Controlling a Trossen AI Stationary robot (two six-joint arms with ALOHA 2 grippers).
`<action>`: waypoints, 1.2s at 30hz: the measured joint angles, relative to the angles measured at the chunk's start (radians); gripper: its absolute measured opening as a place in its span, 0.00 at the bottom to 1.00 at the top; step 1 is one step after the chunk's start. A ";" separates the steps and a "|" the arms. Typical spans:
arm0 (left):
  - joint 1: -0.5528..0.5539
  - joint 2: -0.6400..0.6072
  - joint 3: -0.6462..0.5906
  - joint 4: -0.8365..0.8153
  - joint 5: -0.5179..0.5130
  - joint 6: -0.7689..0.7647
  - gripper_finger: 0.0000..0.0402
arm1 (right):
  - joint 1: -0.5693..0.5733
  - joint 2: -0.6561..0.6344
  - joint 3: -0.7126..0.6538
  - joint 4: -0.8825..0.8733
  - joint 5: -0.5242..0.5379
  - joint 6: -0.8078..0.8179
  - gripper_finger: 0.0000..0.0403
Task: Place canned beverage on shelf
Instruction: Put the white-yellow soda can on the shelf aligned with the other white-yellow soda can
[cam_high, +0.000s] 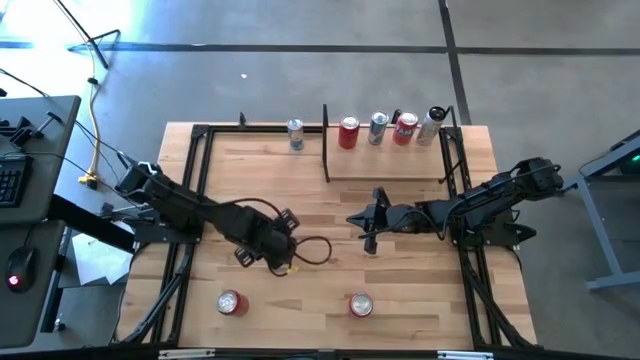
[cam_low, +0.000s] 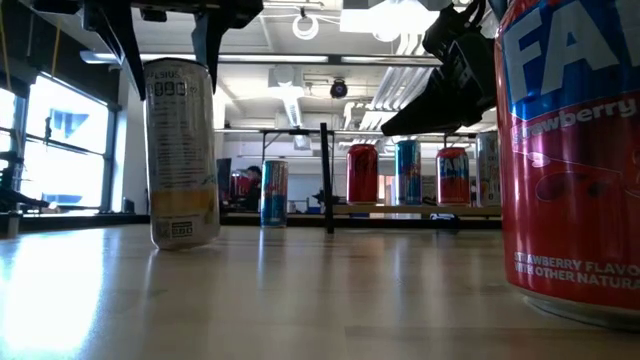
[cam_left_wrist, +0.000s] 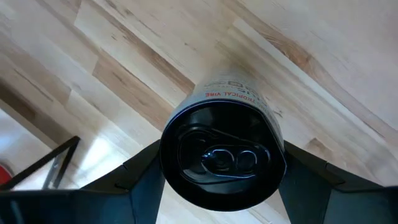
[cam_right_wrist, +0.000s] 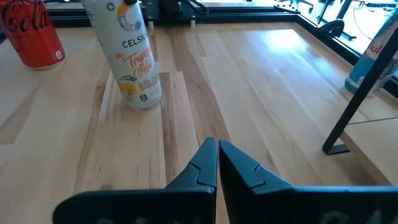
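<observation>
**Now: left fingers straddle the white can**

Now the left gripper (cam_left_wrist: 217, 186) hangs over the white Celsius can (cam_left_wrist: 221, 149), its fingers (cam_left_wrist: 140, 180) spread on either side; whether they touch it, I cannot tell. That can stands upright on the surface (cam_high: 400, 290), well short of the shelf (cam_high: 385, 160). The right gripper (cam_right_wrist: 217, 158) hovers just in front of the shelf, fingers pressed together, holding nothing. Four cans (cam_high: 390, 128) stand in a row along the shelf's back edge. A silver-blue can (cam_high: 295, 133) stands just beside the shelf. Two red cans (cam_high: 232, 302) stand far from the shelf, near the surface's front edge.
</observation>
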 joint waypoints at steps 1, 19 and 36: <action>0.002 -0.007 0.002 -0.003 -0.003 -0.009 0.60 | 0.000 0.000 0.000 0.000 0.000 0.000 0.00; 0.115 -0.034 0.014 -0.026 0.034 -0.068 0.68 | 0.000 0.000 0.000 0.000 0.001 0.000 0.00; 0.146 -0.035 0.017 -0.044 0.162 -0.124 0.75 | 0.000 0.000 0.000 0.000 0.002 0.000 0.00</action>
